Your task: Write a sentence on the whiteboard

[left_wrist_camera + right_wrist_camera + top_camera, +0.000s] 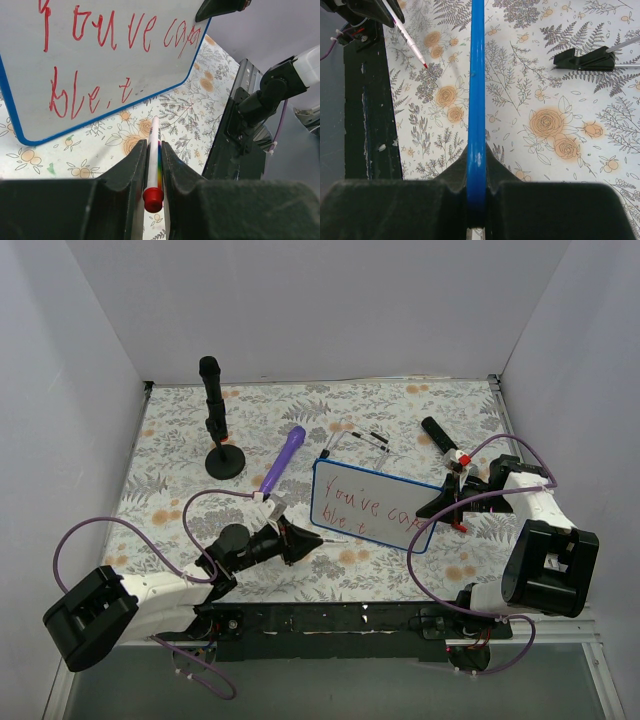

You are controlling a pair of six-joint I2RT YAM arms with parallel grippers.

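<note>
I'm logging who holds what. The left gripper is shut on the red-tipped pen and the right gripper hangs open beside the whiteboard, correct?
One thing is wrong: the right gripper does not hang open beside the whiteboard. The right wrist view shows it shut on the board's blue rim. The left gripper is indeed shut on the red-tipped pen.

The top view looks down from above and behind; both wrist views sit close, sharing the whiteboard [372, 480].

Floral-printed tablecloth [400, 410], spread flat throughout. Black cylindrical rod on round black base [214, 415], stood upright, far left. Purple plastic tube [284, 460], laid aslant, centre. Black marker [440, 435], laid far right.
</note>
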